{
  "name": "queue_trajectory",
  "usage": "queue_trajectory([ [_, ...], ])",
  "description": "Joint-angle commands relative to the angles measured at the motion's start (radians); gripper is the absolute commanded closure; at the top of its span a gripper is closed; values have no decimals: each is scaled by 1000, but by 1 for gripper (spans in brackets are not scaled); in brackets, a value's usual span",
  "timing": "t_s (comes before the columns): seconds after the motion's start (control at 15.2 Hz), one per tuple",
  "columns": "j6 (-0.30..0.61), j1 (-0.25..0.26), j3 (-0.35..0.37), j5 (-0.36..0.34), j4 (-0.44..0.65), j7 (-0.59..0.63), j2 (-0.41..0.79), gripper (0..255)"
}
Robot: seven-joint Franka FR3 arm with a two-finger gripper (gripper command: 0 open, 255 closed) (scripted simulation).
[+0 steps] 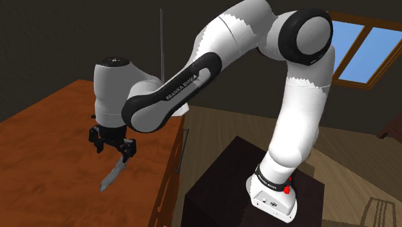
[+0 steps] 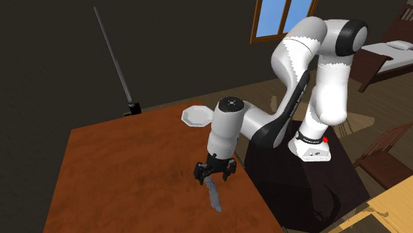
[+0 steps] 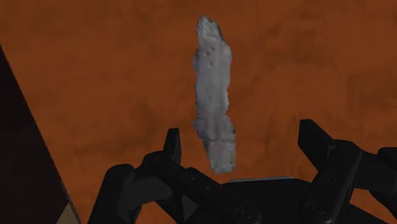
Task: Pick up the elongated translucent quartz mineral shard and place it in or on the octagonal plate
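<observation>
Just above the table [image 2: 119,172], the gripper [image 2: 215,173] grips nothing. Its fingers are spread wide astride one end of the grey shard [image 3: 213,102], apparently to close across its narrow width. In the second exterior view the shard lies at the gripper's 6 o'clock and the white plate [image 2: 196,115] at 11 o'clock, well apart.

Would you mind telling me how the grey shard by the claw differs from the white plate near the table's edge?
The mottled grey, elongated mineral shard is narrow and rough-edged; the plain white octagonal plate is broad and even-sided. The shard lies just below the open black claw; the plate sits apart from it, at the table's edge. Both rest on the brown wooden table.
</observation>
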Motion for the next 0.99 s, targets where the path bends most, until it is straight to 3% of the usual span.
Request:
queue_trajectory([
  [0.0, 2, 48, -40, -57, 46, 80, 61, 0],
  [0.46, 64, 109, -105, -145, 55, 138, 149, 0],
  [0.92, 64, 109, -105, -145, 55, 137, 149, 0],
])
